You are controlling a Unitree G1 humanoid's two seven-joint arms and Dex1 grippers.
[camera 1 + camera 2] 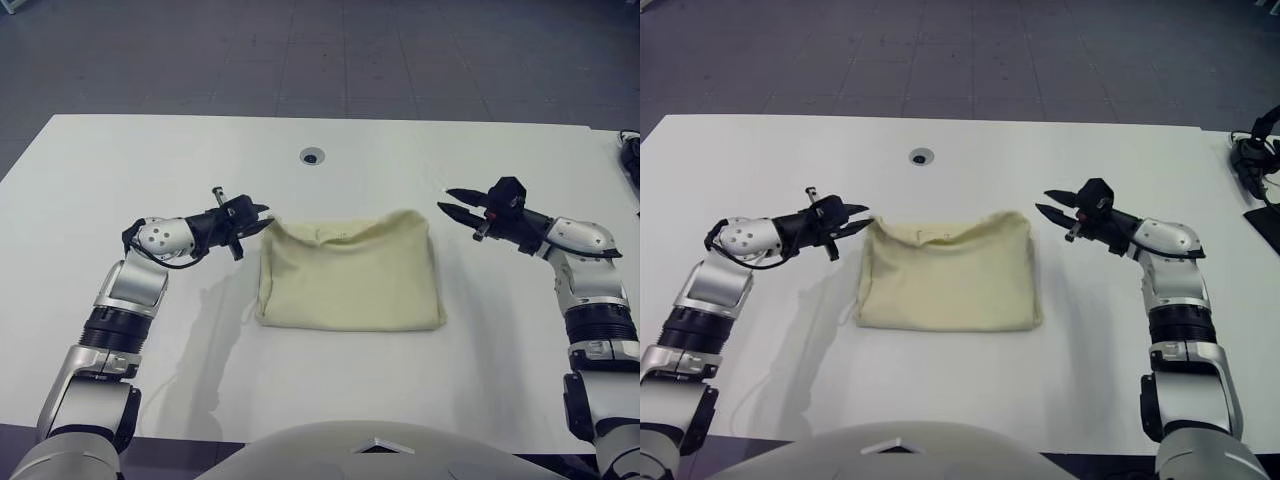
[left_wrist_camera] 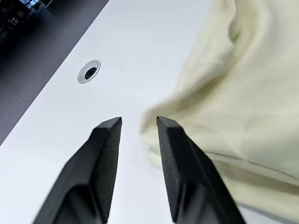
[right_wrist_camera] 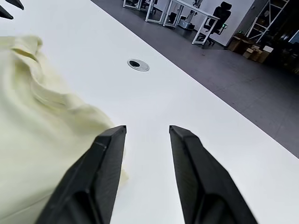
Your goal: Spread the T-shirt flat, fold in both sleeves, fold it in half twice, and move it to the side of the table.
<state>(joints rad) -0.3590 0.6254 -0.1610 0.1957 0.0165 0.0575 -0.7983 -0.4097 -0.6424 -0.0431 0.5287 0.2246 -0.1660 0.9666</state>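
Observation:
A pale yellow T-shirt [image 1: 348, 274] lies folded into a rough square in the middle of the white table [image 1: 150, 160]. Its far edge is rumpled and its far left corner stands up a little. My left gripper [image 1: 262, 216] hovers open just beside that corner, fingertips apart with nothing between them; the left wrist view has the cloth [image 2: 243, 93] close by the fingers [image 2: 170, 140]. My right gripper [image 1: 446, 201] hangs open just off the shirt's far right corner, also holding nothing. In the right wrist view the shirt [image 3: 37, 126] lies beside its fingers [image 3: 105, 154].
A round cable grommet [image 1: 312, 156] is set into the table beyond the shirt. Dark cables and gear [image 1: 1252, 160] lie at the table's far right edge. Bare table surface extends to the left and right of the shirt.

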